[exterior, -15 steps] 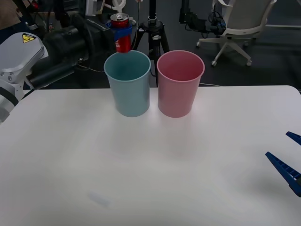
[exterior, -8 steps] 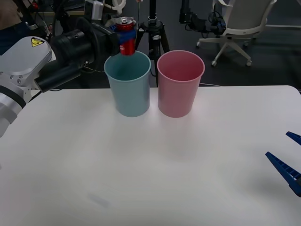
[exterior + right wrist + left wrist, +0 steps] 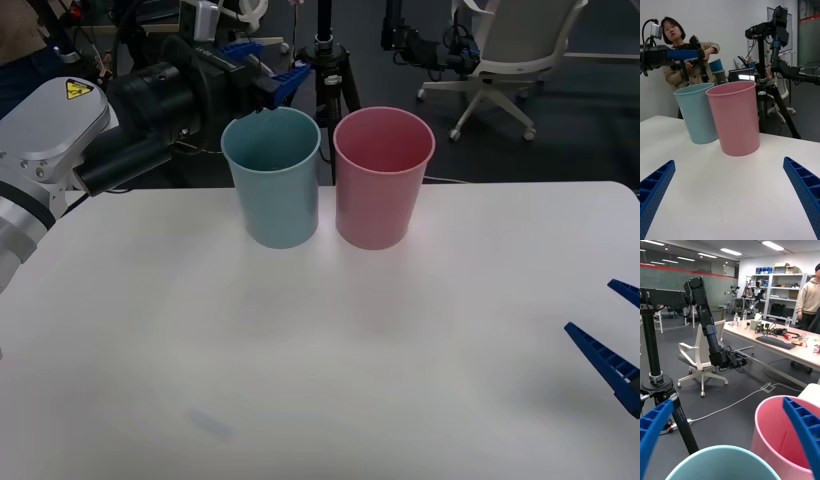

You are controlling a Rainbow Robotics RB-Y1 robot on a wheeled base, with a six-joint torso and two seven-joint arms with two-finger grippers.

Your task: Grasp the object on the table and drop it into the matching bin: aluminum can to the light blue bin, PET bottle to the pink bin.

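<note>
Left pincer [image 3: 268, 78]: spread, empty, above blue bin [image 3: 272, 180]. Pink bin [image 3: 382, 180]: beside it, nearly touching, on desk [image 3: 320, 350]. Right pincer [image 3: 612, 340]: spread, well above desk's right edge. Can: not visible.

One light blue bin [image 3: 272, 178]; one pink bin [image 3: 383, 178]; one table [image 3: 320, 380]

Robotics lab, camera tripod [image 3: 326, 60], office chair [image 3: 705, 360], storage shelves [image 3: 771, 296], cluttered workbench [image 3: 782, 343]

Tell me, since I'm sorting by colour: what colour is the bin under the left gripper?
Light blue bin, clearest in the front view.
</note>
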